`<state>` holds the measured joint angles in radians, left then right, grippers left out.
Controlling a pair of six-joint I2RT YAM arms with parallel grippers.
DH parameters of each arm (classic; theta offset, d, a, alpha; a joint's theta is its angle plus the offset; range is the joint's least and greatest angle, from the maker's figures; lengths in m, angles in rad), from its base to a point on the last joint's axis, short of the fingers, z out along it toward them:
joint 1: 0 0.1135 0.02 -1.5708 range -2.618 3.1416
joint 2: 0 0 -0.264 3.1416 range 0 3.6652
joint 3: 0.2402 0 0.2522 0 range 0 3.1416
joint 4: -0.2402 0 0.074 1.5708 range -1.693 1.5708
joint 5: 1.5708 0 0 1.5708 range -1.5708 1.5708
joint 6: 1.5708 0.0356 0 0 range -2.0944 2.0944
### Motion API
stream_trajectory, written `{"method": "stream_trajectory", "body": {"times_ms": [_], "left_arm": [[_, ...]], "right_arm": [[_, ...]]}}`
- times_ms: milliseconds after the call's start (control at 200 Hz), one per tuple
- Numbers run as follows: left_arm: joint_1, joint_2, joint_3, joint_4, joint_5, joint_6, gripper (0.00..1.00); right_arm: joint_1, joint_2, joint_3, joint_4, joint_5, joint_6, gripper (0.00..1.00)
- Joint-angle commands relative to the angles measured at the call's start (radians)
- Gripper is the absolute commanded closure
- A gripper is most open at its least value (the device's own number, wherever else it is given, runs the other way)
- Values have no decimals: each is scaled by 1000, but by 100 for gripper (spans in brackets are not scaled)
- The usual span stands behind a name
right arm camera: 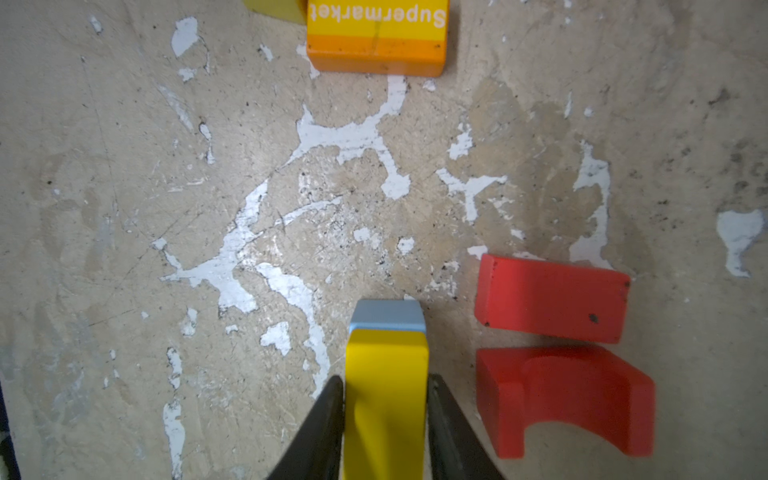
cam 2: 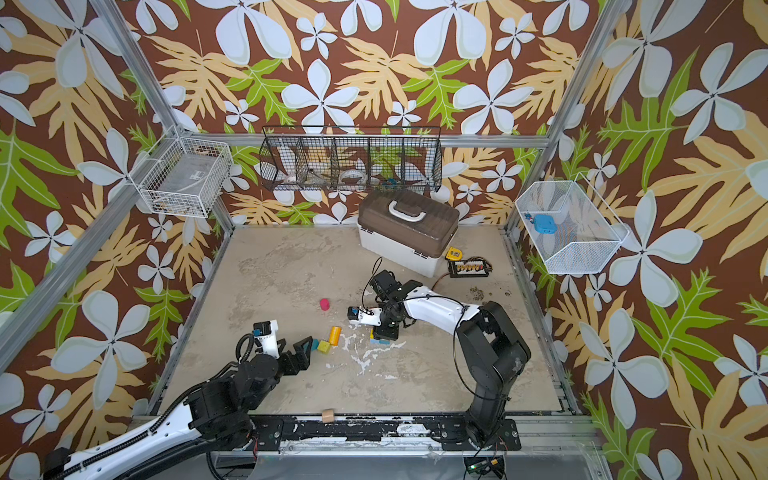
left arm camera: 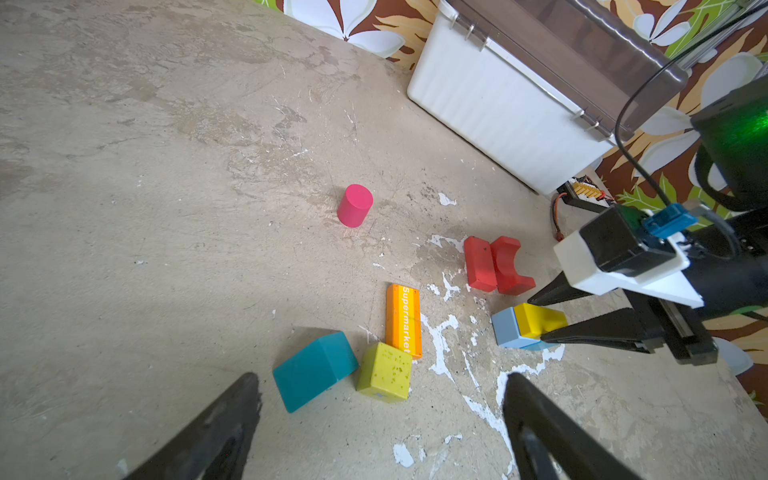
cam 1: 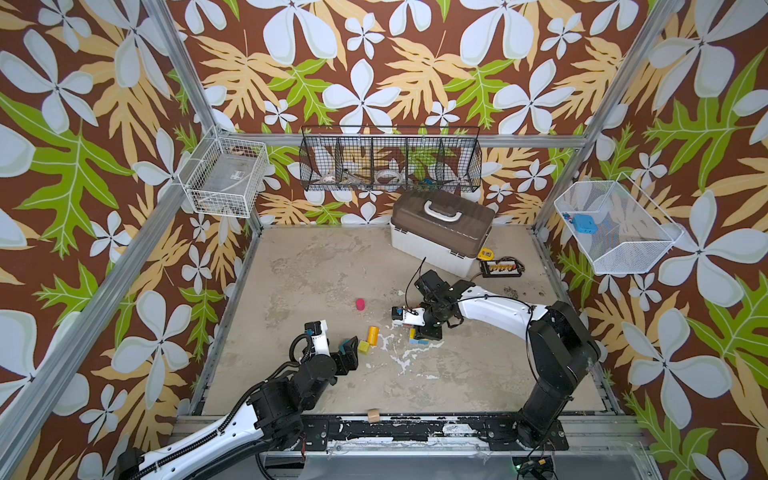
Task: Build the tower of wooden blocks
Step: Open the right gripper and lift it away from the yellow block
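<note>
Near the middle of the tabletop [cam 1: 316,270] the tower is two pieces high. A yellow block [right arm camera: 386,415] sits on a blue block [right arm camera: 387,316], and the right fingers [right arm camera: 385,380], reaching down from above, are clamped on the yellow block's two sides. A strip of blue shows past the yellow on the 9 o'clock side, so the upper piece looks set slightly back. I judge the step in hand to be seating it. To do that well, square the yellow block over the blue before letting go. Then part the fingers only a little and lift straight up, so neither one drags the piece off.

The tight side is 12 o'clock. A red block [right arm camera: 552,299] and a red arch [right arm camera: 561,399] lie just beside the stack without touching it, and the finger on that side opens toward the arch. A wide release could knock it.

At 9 o'clock an orange block [right arm camera: 376,37] lies flat, well apart from the stack, with bare flaking surface between. Toward 8 o'clock a teal roof piece [left arm camera: 313,370] rests close against a yellow-green cube [left arm camera: 384,372]. The left fingers [left arm camera: 381,378] hover there, spread wide and holding nothing.

A pink cylinder [left arm camera: 354,205] stands alone at 10 o'clock. A white case [cam 1: 436,245] fills the 1 o'clock corner. A bare wood block [cam 1: 373,414] sits on the front rail at 6 o'clock. The most open room lies between the stack and that rail.
</note>
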<state>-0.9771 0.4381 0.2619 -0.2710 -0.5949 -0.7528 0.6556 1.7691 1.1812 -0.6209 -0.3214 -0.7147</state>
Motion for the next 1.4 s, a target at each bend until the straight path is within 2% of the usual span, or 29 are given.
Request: {"method": "stream_trajectory", "body": {"times_ms": [0, 225, 375, 485, 575, 636, 691, 771, 816, 871, 911, 976, 1021, 1046, 1111, 1151, 1176, 1216, 1276, 1396], "left_arm": [[0, -1, -1, 23, -7, 7, 7], [0, -1, -1, 24, -6, 7, 7], [0, -1, -1, 24, -8, 7, 7], [0, 0, 0, 24, -9, 9, 7], [0, 0, 0, 24, -11, 8, 8], [-1, 2, 0, 24, -11, 9, 8], [0, 3, 0, 24, -11, 8, 8], [0, 5, 2, 24, -15, 8, 8], [-1, 9, 2, 24, -19, 7, 8], [0, 18, 6, 23, -30, 7, 8], [0, 29, 11, 21, -38, 5, 8], [0, 53, 18, 17, -56, 2, 8], [0, 68, 23, 14, -70, -1, 8], [0, 75, 27, 13, -77, -5, 8], [0, 93, 33, 6, -101, -12, 7], [0, 101, 37, 1, -111, -17, 7], [0, 103, 39, -3, -115, -22, 7], [-1, 106, 40, -6, -118, -25, 7], [-1, 103, 39, -6, -118, -24, 7], [0, 90, 34, -5, -118, -25, 7]], "right_arm": [[1, 0, 9, -5, -17, 3, 65], [1, -34, 24, -2, -35, 18, 67], [35, -186, 15, 73, -64, 101, 67], [98, -382, -77, 271, -41, 298, 67], [182, -576, -196, 452, 14, 471, 63], [229, -697, -271, 551, 108, 595, 59], [239, -784, -317, 595, 202, 725, 50], [240, -873, -337, 545, 406, 908, 38], [237, -898, -340, 495, 475, 977, 37], [237, -904, -348, 451, 506, 1045, 38], [237, -891, -345, 419, 503, 1091, 35], [237, -845, -323, 345, 510, 1200, 23], [237, -802, -298, 248, 518, 1315, 7], [236, -784, -294, 216, 501, 1352, 6], [234, -759, -306, 228, 393, 1337, 4], [237, -753, -337, 244, 365, 1370, 1], [237, -747, -353, 239, 364, 1415, 3], [247, -726, -369, 214, 365, 1479, 15], [302, -678, -377, 172, 400, 1553, 26], [521, -572, -368, 137, 555, 1695, 23]]}}
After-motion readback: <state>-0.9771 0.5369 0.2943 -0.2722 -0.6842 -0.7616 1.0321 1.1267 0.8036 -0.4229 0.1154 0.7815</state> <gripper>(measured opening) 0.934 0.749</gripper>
